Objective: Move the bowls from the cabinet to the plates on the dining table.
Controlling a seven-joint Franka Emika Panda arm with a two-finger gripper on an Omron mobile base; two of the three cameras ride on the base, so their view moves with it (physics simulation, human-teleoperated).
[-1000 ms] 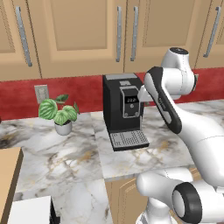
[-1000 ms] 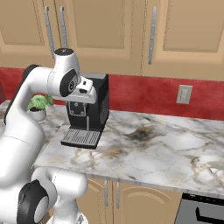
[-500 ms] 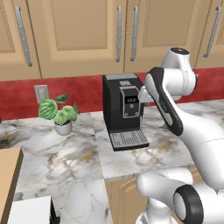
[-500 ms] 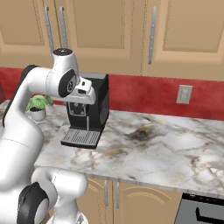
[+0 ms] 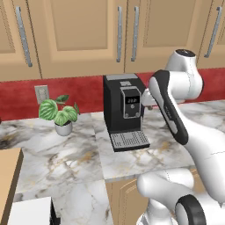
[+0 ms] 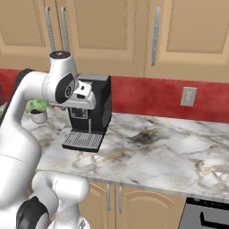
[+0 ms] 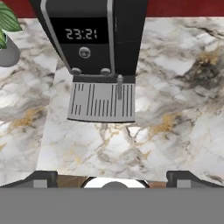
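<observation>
Claw (image 7: 113, 177) spread wide and empty, coffee machine (image 7: 94, 39) on marble counter (image 7: 175, 87) just ahead below it, closed cabinet (image 5: 79, 35) doors above, bowls unseen, presumably behind them; opening step not begun: next, reach up for a door handle (image 5: 119, 34).

A red backsplash (image 5: 79, 88) crosses mid-frame, with a white outlet (image 5: 41, 93) at left. Below, a veined marble table (image 5: 66, 158) carries a black coffee machine (image 5: 124, 112) and a potted plant (image 5: 59, 115).
</observation>
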